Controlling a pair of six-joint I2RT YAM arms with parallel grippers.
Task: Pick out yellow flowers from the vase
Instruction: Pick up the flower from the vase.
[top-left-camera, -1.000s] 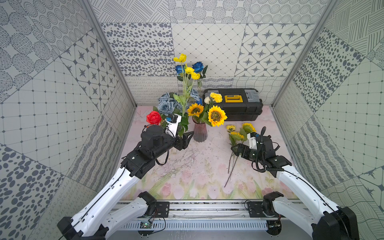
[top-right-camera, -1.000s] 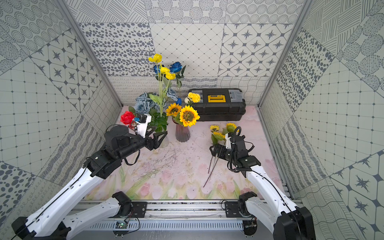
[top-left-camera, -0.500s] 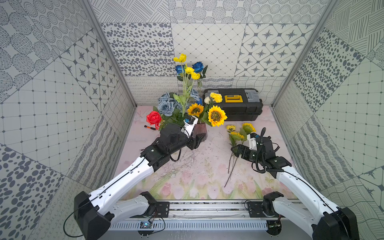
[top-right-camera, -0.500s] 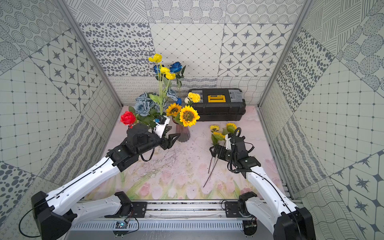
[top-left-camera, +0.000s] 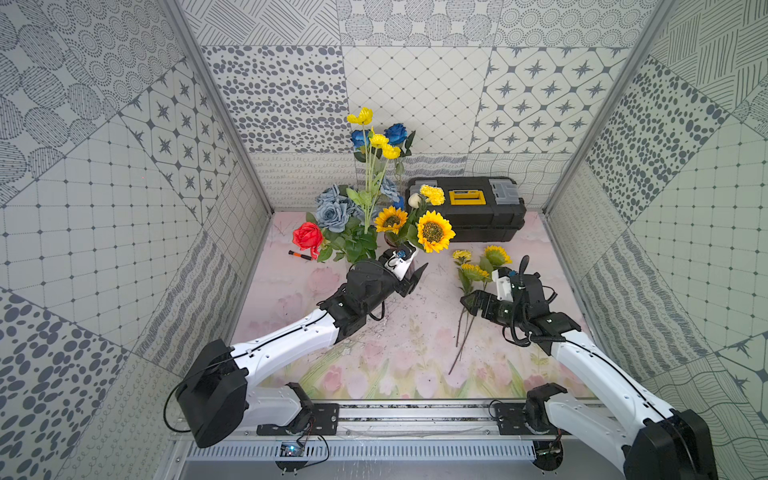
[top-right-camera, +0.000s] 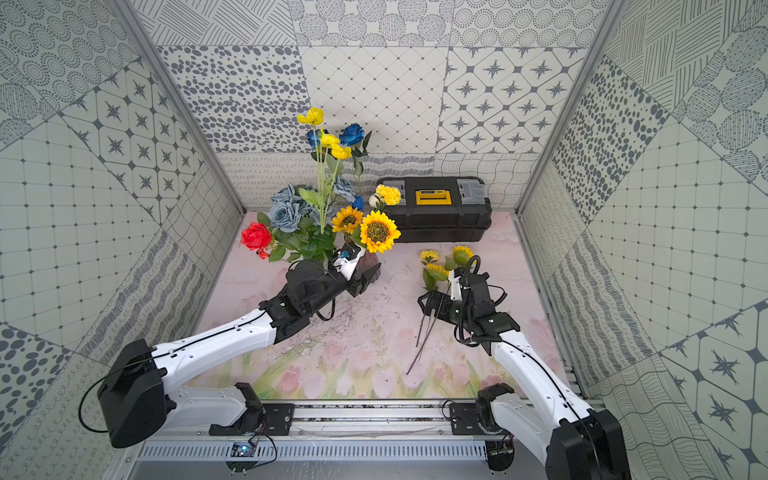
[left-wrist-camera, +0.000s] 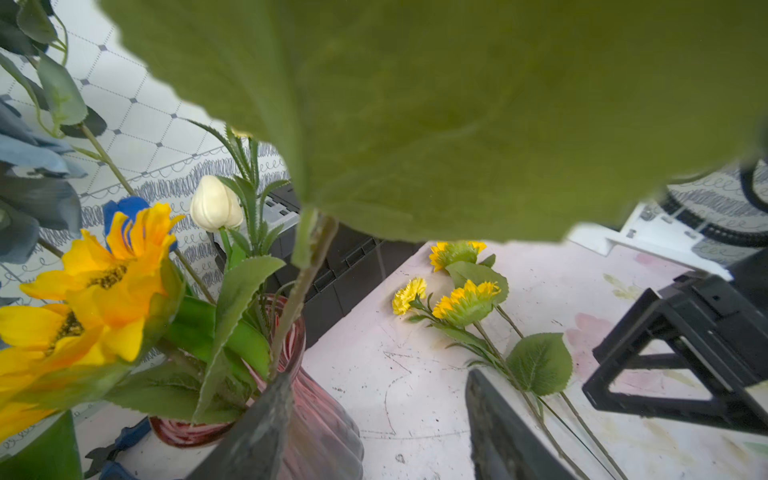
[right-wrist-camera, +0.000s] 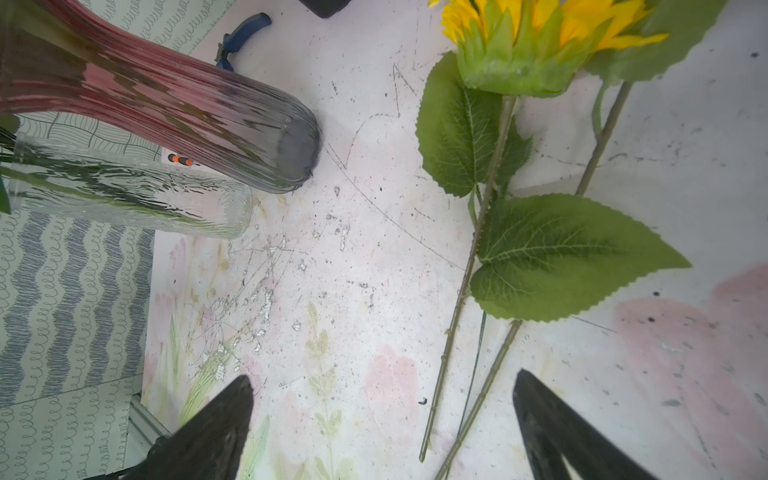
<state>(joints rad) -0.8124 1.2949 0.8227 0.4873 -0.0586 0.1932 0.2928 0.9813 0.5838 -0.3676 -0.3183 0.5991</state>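
Note:
The ribbed pink glass vase (top-right-camera: 371, 264) holds two yellow sunflowers (top-left-camera: 435, 231), a yellow pompom (top-left-camera: 432, 194) and a white tulip (left-wrist-camera: 216, 203). A tall yellow spray (top-left-camera: 384, 145) stands among the blue roses behind. My left gripper (left-wrist-camera: 376, 376) is open at the vase's rim. One of its fingers (left-wrist-camera: 270, 411) lies against the glass, just below a sunflower stem (left-wrist-camera: 299, 299). Nothing sits between its jaws. Three yellow flowers (top-left-camera: 473, 272) lie on the mat. My right gripper (right-wrist-camera: 382, 376) hangs open over their stems (right-wrist-camera: 457, 316), clear of them.
A clear glass vase (right-wrist-camera: 124, 195) with blue-grey roses (top-left-camera: 332, 212) and a red rose (top-left-camera: 307, 237) stands just left of the pink one. A black toolbox (top-left-camera: 469, 212) sits against the back wall. An orange-handled tool (top-left-camera: 300, 255) and blue pliers (right-wrist-camera: 241, 39) lie near the vases.
My left arm has swung right, from beside the red rose to the pink vase, and its jaws have narrowed a little. The right arm has stayed put.

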